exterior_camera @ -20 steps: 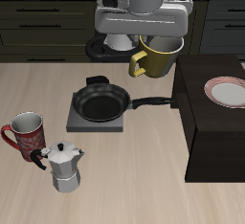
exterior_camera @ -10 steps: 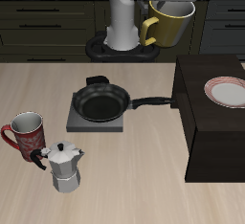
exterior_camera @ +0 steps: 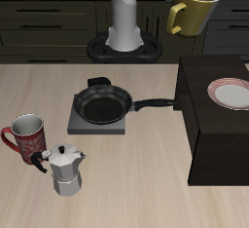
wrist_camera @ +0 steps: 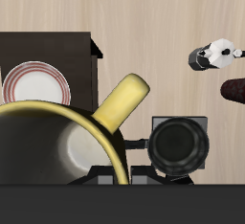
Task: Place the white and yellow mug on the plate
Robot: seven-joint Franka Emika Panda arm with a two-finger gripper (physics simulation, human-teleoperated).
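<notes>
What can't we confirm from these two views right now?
- Gripper: cut off by the exterior view's top edge; only its fingers show in the wrist view, on either side of the mug's rim.
- Mug height above the plate: neither view settles it.
- Plate in the wrist view: partly hidden by the mug rim.
- Red mug: cut off by the wrist view's edge.

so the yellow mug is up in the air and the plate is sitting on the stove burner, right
Not quite. The white and yellow mug is held up in the air, but the plate sits on the dark raised block; the frying pan is on the burner. The exterior view shows it.
</notes>
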